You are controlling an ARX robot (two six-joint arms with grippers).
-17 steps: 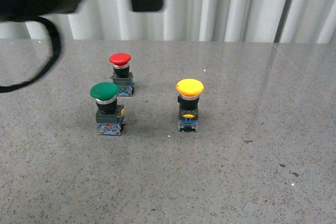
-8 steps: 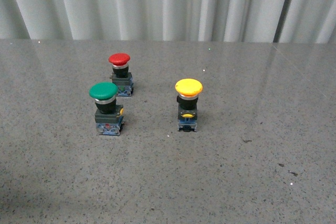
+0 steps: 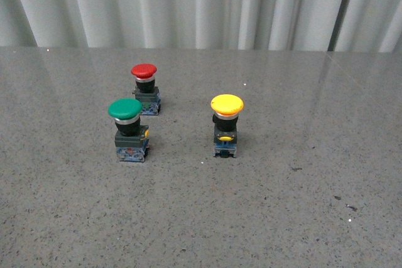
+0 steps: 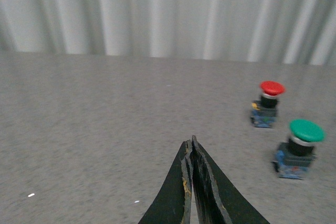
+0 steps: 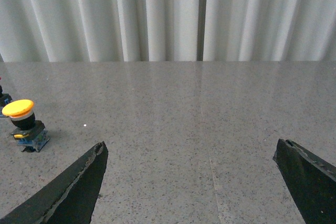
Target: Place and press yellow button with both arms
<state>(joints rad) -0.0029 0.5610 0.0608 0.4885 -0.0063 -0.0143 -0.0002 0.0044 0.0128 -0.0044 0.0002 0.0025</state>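
Left gripper (image 4: 191, 148) pressed together, right gripper (image 5: 190, 150) spread, both empty.
We find the yellow button (image 3: 226, 125) upright on the grey table (image 3: 301, 218), untouched, to the right of the green button (image 3: 129, 131) and red button (image 3: 144, 86).

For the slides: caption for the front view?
Three upright push-buttons on the grey table: yellow button right, green button and red button left; white curtain behind.

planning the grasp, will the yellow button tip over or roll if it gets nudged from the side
Probably tips rather than slides: the yellow button stands tall on a narrow blue-grey base, with its wide cap on top. Once down it might roll in an arc on that round cap. It looks rigid, so likely stiff in a grasp.
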